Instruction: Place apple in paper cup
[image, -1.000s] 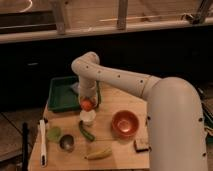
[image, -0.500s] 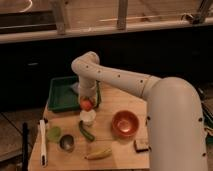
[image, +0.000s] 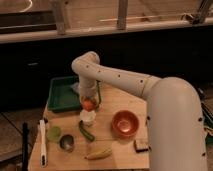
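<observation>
apple (image: 88, 105) hangs just above paper cup (image: 88, 118), not yet inside. gripper (image: 88, 99) right over cup too; cannot tell if it's gripping. lowering and release left.

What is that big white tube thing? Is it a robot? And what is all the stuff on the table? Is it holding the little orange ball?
Yes, it is a robot's arm. It starts thick close to the camera, on the right, and bends over to the middle of the wooden table. There is only one camera view, looking down on the table from the robot's side.

At the arm's end is its gripper, a kind of pincer hand. The orange ball is an apple. It is right at the gripper's tip, just above a small white paper cup. Whether it is gripped I cannot tell.

Around them are a green tray, an orange bowl, a long green vegetable, a grey metal cup, a light green round thing and something yellow.
</observation>
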